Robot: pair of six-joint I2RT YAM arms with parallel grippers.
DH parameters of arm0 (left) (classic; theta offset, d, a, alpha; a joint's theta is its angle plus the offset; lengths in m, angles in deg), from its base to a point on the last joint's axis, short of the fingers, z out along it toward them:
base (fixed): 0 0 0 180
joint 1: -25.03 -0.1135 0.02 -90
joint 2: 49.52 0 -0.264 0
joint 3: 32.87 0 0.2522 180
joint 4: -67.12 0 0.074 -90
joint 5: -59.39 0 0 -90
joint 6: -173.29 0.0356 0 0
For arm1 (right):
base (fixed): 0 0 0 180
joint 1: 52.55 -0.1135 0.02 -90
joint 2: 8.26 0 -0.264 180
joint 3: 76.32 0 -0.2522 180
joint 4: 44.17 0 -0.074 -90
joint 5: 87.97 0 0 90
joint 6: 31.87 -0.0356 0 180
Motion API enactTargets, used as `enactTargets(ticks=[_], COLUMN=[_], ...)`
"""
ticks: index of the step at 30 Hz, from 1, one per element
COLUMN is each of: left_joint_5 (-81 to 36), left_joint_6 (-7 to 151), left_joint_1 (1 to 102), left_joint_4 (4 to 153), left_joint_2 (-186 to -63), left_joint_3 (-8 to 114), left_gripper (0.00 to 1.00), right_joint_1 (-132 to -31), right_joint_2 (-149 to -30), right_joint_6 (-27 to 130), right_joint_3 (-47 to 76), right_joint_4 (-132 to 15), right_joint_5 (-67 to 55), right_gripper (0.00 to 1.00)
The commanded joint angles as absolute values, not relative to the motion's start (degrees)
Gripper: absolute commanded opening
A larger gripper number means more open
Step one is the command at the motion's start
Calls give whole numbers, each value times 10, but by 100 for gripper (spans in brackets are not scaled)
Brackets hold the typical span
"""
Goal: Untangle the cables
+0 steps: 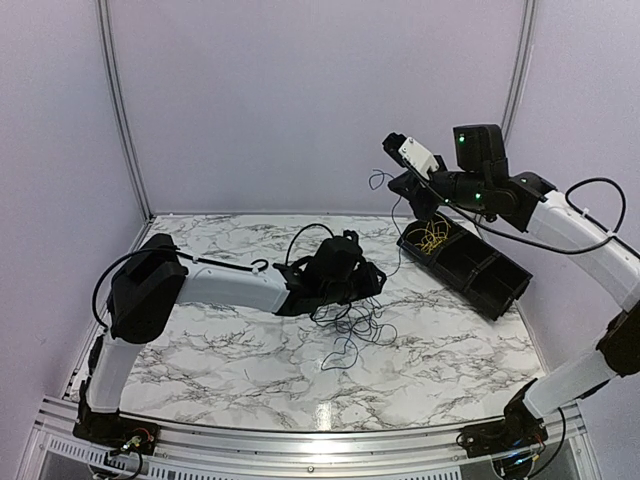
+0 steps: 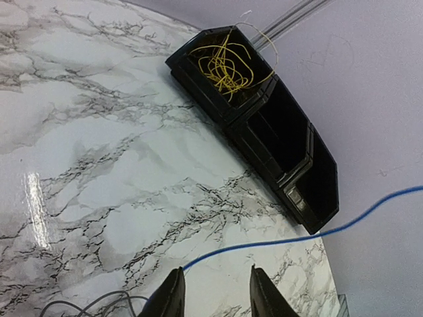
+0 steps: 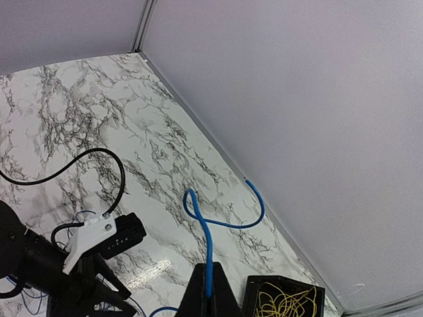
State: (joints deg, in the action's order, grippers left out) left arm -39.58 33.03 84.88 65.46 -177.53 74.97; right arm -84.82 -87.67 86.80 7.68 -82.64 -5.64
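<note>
Firstly, locate the blue cable (image 3: 206,251) at the right gripper (image 3: 209,297): pinched between fingers pressed tight together, rising from the tips, bending into a small loop and ending free in the air. Note the height of this gripper, raised well above the marble table (image 1: 200,340), near the far end of the black bin (image 1: 500,285).

Next, trace the blue cable in the left wrist view: a single strand slanting down across the table from the right edge of the picture to the left gripper (image 2: 215,297), meeting it just beside one finger (image 2: 173,294). Read this gripper as spread, with a plain gap between the two fingers, not clamped on the strand. Cannot tell whether touching that finger or passing behind it.

Then find the tangle of thin dark cables (image 1: 350,322): loose loops lying on the table, just beside the left gripper on its near side in the top view. Treat the single strands as too fine to separate by eye.

Finally, find the yellow cable (image 1: 432,238): a loose coil resting inside the end compartment of the bin, the one nearest the back wall, just beside the right gripper's fingers in the right wrist view. Note the bin lying at an angle on the right side of the table, close to the wall.
</note>
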Motion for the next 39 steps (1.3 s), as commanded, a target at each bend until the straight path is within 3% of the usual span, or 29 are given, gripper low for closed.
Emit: enactTargets(ticks=[1,5,15,24,30,39], left_joint_5=[-376,-367,-336,-337,-329,-345], left_joint_6=[262,244,246,240,225,210], left_joint_1=[830,826,827,829,829,819], left_joint_4=[626,599,557,530,509,508], left_joint_2=[-1800,-1807,-1790,-1781,-1802,-1823], left_joint_3=[753,731,686,665,678,687], left_gripper=[28,22,38,38,34,13], right_joint_1=[-852,-855,-855,-855,-855,-856], right_joint_2=[-879,-875,-872,-884,-884,-875], right_joint_6=[844,842,849,846,843,836], right_joint_3=[57,56,72,64,62,46], right_joint_4=[-842,-847,-835,-838,-844,-855], right_joint_5=[-80,-86,-74,-83,-91,-111], right_gripper=[0,0,0,0,0,0])
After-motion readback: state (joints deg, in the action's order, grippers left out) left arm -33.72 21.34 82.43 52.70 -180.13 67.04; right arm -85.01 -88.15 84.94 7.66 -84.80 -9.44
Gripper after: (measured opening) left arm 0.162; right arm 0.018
